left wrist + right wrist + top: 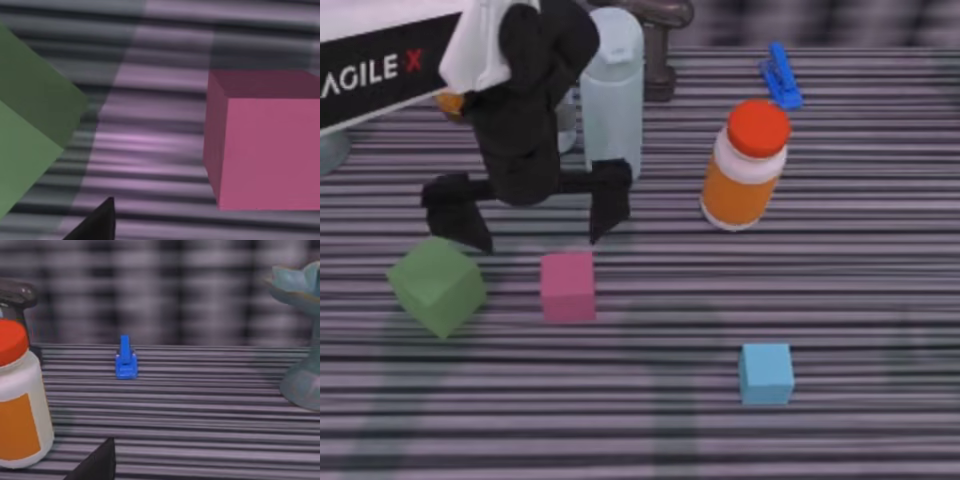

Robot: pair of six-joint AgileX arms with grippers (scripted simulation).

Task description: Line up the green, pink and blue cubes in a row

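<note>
Though matte, green cube [437, 286] largest.

A striped table [200, 405] filled most of the right wrist view, its dark and pale bands running across the picture. A small blue clip [125, 360] stood on it, well apart from everything else. At one edge stood a white bottle [20, 405] with an orange label and a red cap; behind it showed a dark, rounded object [15, 295], too cut off to identify. At the opposite edge rose a pale teal stand [302, 340], possibly a vase or pedestal dish. A black fingertip [97, 465] of the right gripper poked in at the lower edge.
</note>
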